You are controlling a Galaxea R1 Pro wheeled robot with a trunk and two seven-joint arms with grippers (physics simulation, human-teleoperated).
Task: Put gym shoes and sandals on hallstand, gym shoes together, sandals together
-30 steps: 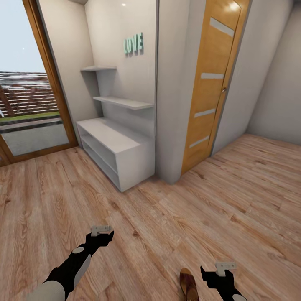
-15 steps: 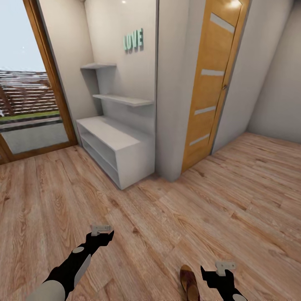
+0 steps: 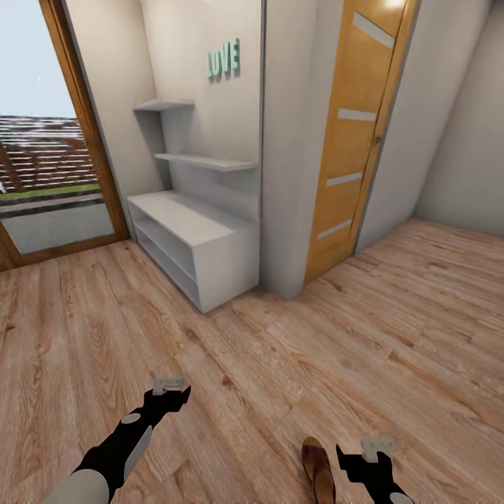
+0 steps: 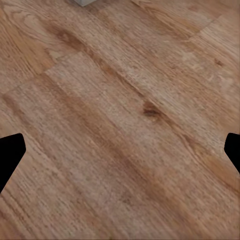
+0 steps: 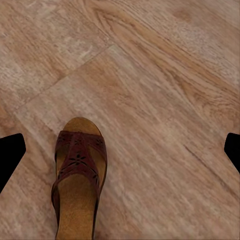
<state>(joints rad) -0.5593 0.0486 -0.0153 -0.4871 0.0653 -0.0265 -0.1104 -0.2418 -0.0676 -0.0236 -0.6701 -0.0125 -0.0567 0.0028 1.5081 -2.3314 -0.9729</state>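
A dark brown sandal (image 3: 318,470) lies on the wood-plank corridor floor (image 3: 280,364) at the near edge of the head view, just left of my right gripper (image 3: 364,458). In the right wrist view the sandal (image 5: 77,175) sits beside the open right gripper (image 5: 120,155), apart from both fingers. My left gripper (image 3: 170,395) hangs open over bare planks, as the left wrist view (image 4: 120,155) confirms. The pale grey hallstand (image 3: 192,234) stands against the far wall with its shelves bare. The gym shoes are out of view.
A white wall pillar (image 3: 290,175) juts out right of the hallstand, with an orange wooden door (image 3: 353,140) beyond it. A wood-framed glass door (image 3: 42,140) is at the far left. Open floor lies between me and the hallstand.
The whole head view has shifted slightly, so the camera moved. A little more of the sandal shows at the near edge. Both arms keep the same pose, grippers open.
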